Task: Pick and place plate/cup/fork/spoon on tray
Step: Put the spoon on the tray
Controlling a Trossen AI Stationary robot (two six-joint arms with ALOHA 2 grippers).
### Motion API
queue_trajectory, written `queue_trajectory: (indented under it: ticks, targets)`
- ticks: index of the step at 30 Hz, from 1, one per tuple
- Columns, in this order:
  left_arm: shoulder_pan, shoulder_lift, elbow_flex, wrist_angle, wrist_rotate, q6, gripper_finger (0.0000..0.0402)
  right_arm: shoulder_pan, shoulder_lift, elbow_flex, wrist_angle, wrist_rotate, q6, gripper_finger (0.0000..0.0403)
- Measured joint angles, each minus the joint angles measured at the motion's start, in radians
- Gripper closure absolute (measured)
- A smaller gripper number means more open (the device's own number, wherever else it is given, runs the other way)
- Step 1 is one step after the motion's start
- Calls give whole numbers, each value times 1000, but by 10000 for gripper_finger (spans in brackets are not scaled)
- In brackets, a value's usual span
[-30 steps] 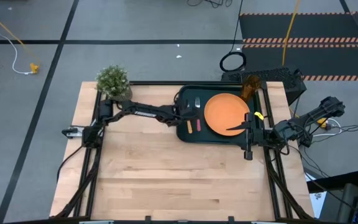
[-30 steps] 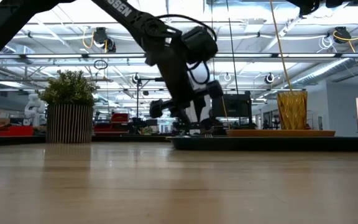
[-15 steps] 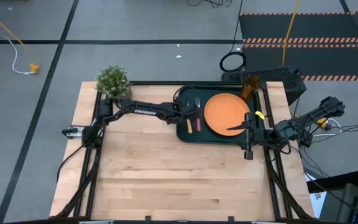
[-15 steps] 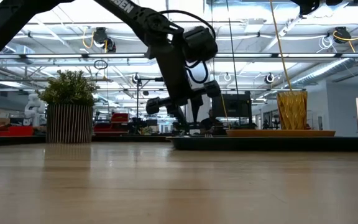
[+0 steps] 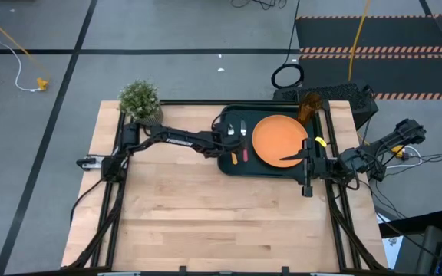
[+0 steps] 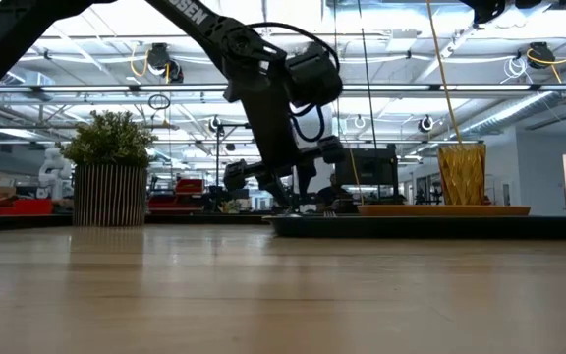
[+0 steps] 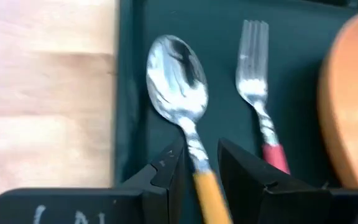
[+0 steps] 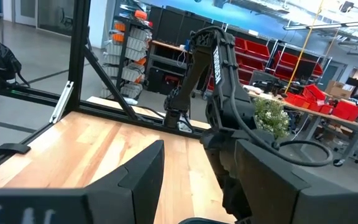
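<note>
Wooden table (image 5: pixel 206 215) carries the tray (image 5: pixel 232 165); spoon (image 7: pixel 185 118) lies along its left rim beside fork (image 7: pixel 257 106). My left gripper (image 7: pixel 201 165) hangs spread astride the spoon's handle, apparently about to grasp it. Right gripper (image 8: pixel 197 180) waits, spread.

Spoon (image 7: pixel 178 87), fork (image 7: pixel 254 74) and plate (image 5: pixel 279 139) lie side by side in tray (image 5: pixel 261 169)

Grey floor (image 5: pixel 167 69), red shelving (image 8: pixel 278 62), ceiling lights (image 6: pixel 155 59).
</note>
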State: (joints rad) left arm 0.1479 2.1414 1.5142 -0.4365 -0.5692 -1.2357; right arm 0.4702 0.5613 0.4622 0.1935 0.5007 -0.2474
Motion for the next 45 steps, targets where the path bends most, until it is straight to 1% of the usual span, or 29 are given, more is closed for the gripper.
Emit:
queue_trajectory:
  ticks: [3,6,9,13,20,24,27,32,36,41,45]
  targets:
    - [17,0,-10,1,-27,7,302,1,0,0,4,-1,8,211]
    - [36,0,-17,15,-11,38,302,1,0,0,6,-4,23,211]
    - [49,0,-37,84,14,89,302,1,0,0,13,-4,24,211]
    - [62,0,-51,152,19,161,302,1,0,0,12,-4,22,211]
    - [102,0,-52,177,19,234,302,1,0,0,13,-4,19,211]
    - [124,0,-52,186,45,277,302,1,0,0,13,-4,19,211]
    - [135,0,-52,193,47,297,302,1,0,0,13,-4,18,211]
    - [144,12,-52,214,64,334,302,1,0,0,13,-4,15,211]
    - [140,28,-54,211,98,353,302,1,0,0,13,-4,15,211]
    - [120,53,-52,256,87,364,303,1,0,0,16,-4,11,211]
    - [129,73,-51,298,77,378,303,1,0,0,16,-4,0,211]
